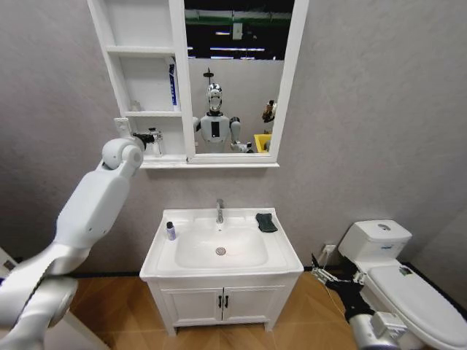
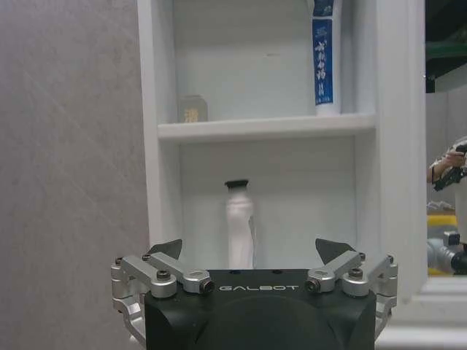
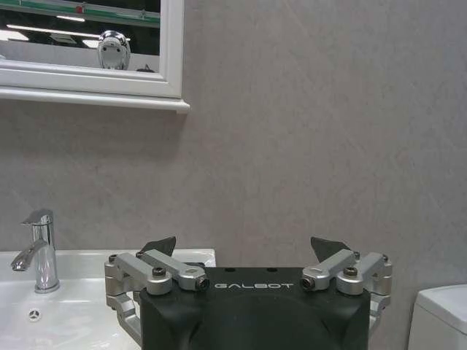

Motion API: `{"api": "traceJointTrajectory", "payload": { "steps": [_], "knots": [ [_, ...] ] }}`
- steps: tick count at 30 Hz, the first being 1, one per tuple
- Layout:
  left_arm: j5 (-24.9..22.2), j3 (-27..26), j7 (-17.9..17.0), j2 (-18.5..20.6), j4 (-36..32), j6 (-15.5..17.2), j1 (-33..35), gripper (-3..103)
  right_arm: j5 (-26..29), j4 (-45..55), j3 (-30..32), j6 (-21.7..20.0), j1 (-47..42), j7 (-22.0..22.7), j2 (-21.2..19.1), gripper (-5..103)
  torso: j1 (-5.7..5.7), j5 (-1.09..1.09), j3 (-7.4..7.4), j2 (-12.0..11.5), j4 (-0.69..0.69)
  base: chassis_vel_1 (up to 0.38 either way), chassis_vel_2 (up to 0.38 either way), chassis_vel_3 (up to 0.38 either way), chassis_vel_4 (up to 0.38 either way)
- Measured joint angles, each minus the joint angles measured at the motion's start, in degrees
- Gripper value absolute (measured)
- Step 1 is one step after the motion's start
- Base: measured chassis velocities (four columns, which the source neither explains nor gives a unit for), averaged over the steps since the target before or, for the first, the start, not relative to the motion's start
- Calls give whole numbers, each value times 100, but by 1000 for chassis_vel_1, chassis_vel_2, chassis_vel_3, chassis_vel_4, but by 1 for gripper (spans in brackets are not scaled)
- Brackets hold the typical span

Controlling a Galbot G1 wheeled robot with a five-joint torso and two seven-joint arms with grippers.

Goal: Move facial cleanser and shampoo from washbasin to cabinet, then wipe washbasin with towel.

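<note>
My left gripper is raised in front of the lowest shelf of the cabinet. In the left wrist view the left gripper is open, and a white facial cleanser tube with a black cap stands upright on that shelf just beyond the fingertips, apart from them. A small dark-capped shampoo bottle stands on the washbasin at its back left. The dark towel lies at the back right. My right gripper hangs low beside the basin, open and holding nothing.
A blue-and-white tube and a small beige box stand on the middle shelf. The chrome faucet rises behind the bowl. A white toilet stands close to the right arm. The mirror fills the cabinet's right side.
</note>
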Motion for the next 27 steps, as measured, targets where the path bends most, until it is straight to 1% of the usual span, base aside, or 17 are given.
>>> {"api": "traceJointTrajectory", "payload": {
  "steps": [2, 3, 4, 5, 6, 7, 8, 9, 10, 12, 14, 15, 16, 18, 21, 23, 27],
  "knots": [
    [44, -76, -37, 52, -235, -16, 268, 100, 0, -7, 0, 0, 1, 1, 1, 100, 0, 4, 0, 0, -1, 0, 0, 0, 0],
    [355, -290, -37, 62, -733, -245, 1079, 100, 0, -34, -2, 5, -7, 1, 2, 100, -1, 6, -1, 1, -1, 0, 0, 0, 0],
    [797, -457, 133, -89, -973, -555, 1865, 100, 0, -54, -4, 16, -23, 0, 2, 100, -1, 3, -1, 0, -2, 0, 0, 0, 0],
    [797, -457, 133, -89, -973, -555, 1865, 100, 0, -54, -4, 16, -23, 0, 2, 100, -1, 3, -1, 0, -2, 0, 0, 0, 0],
    [1132, -520, 285, -242, -1030, -785, 2315, 100, -2, -63, -11, 21, -35, -1, 3, 100, -1, 0, 0, 0, -1, 0, 0, 0, 0],
    [1551, -562, 413, -453, -1009, -1090, 2756, 100, -3, -68, -19, 22, -40, -2, 4, 100, -1, 1, 0, 0, -2, 0, 0, 0, 0],
    [1551, -562, 413, -453, -1009, -1090, 2756, 100, -3, -68, -19, 22, -40, -2, 4, 100, -1, 1, 0, 0, -2, 0, 0, 0, 0],
    [1873, -589, 465, -633, -889, -1329, 3025, 100, -5, -70, -27, 22, -38, -3, 2, 100, -1, 5, -1, 1, -4, 0, 0, 0, 0],
    [2344, -628, 575, -932, -591, -1655, 3401, 100, -8, -70, -34, 21, -26, -3, -4, 100, -1, 5, -1, 0, -4, 0, 0, 0, 0],
    [2937, -712, 779, -1303, -92, -1914, 3778, 100, -9, -60, -34, 13, -6, -2, -12, 100, 1, 5, 0, 0, -4, 0, 0, 0, 0],
    [3161, -741, 831, -1420, 114, -1988, 3864, 100, -9, -56, -33, 11, -5, -2, -13, 100, 1, 6, 0, 0, -3, 0, 0, 0, 0],
    [3613, -800, 878, -1651, 530, -2087, 3974, 100, -9, -48, -28, 9, -14, -2, -13, 100, 1, 5, 0, -1, -2, 0, 0, 0, 0],
    [3613, -800, 878, -1651, 530, -2087, 3974, 100, -9, -48, -28, 9, -14, -2, -13, 100, 1, 5, 0, -1, -2, 0, 0, 0, 0],
    [3924, -811, 897, -1973, 1094, -2107, 4004, 100, -12, -39, -25, 9, -51, -3, -8, 100, 1, 5, 0, 0, -3, 0, 0, 0, 0],
    [3972, -801, 899, -2070, 1255, -2108, 3974, 100, -15, -39, -25, 9, -51, -3, -6, 100, 1, 5, 0, -1, -3, 0, 0, 0, 0],
    [4080, -733, 902, -2418, 1851, -2148, 3755, 100, -18, -51, -9, 10, -37, -3, 5, 100, 1, 6, 0, 0, -4, 0, 0, 0, 0],
    [4130, -727, 918, -2682, 2288, -2150, 3560, 100, -14, -67, 12, 11, -38, 0, 12, 100, 1, 5, 0, -1, -4, 0, 0, 0, 0]
  ]
}}
